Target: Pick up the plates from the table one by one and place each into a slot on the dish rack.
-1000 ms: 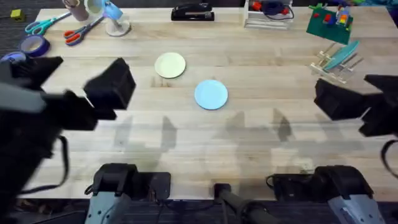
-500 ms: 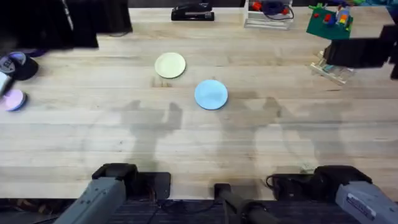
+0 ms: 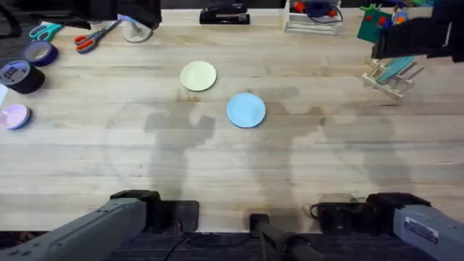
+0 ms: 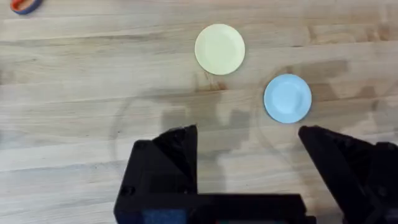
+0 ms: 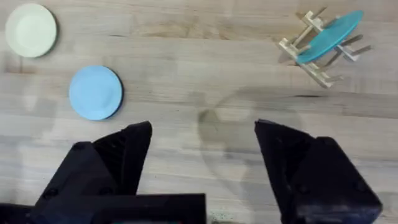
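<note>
A pale cream-yellow plate [image 3: 198,75] and a light blue plate [image 3: 246,110] lie flat side by side on the wooden table [image 3: 217,174], left of centre. The dish rack [image 3: 391,75] stands at the far right with a teal-blue plate [image 3: 397,67] leaning in its slots. In the left wrist view my left gripper [image 4: 247,132] hangs open and empty high above the cream plate [image 4: 219,49] and blue plate [image 4: 287,98]. My right gripper [image 5: 204,127] is also open and empty, high over the table between the blue plate [image 5: 95,92] and the rack [image 5: 318,50].
Scissors [image 3: 93,38] and tape rolls [image 3: 22,75] lie at the far left. A black stapler [image 3: 224,14], a white holder [image 3: 313,17] and a green brick board [image 3: 383,26] line the back edge. The right arm [image 3: 420,36] shows dark above the rack.
Both arms have swung from the table's left and right sides up toward the back edge. The plates and rack have not moved.
</note>
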